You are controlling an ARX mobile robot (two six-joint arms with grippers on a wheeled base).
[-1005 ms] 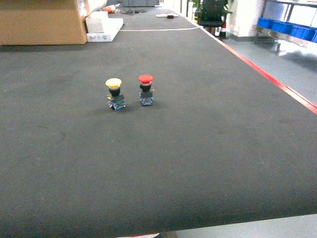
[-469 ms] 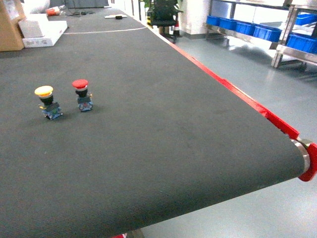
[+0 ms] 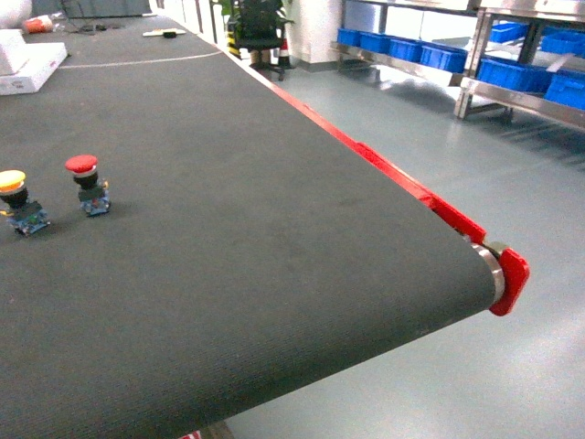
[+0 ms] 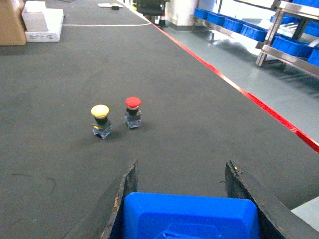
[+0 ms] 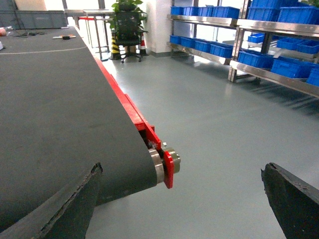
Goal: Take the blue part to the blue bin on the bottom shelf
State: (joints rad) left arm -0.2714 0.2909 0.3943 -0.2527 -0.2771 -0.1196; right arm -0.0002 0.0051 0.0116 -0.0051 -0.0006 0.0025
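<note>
1. Head view: the dark ribbed belt surface [image 3: 238, 229] carried a yellow-capped push button [image 3: 16, 199] and a red-capped push button [image 3: 87, 183]; neither arm showed, and blue plastic crates [image 3: 439, 57] sat on a far steel rack.
2. Left wrist view: the left end effector [image 4: 182, 199] was clenched on the dark blue rectangular part [image 4: 192, 216], so pickup looked done.
3. Right wrist view: the right end effector [image 5: 182, 204] hung spread and empty above the floor; delivery to the bottom-shelf bin remained.
</note>
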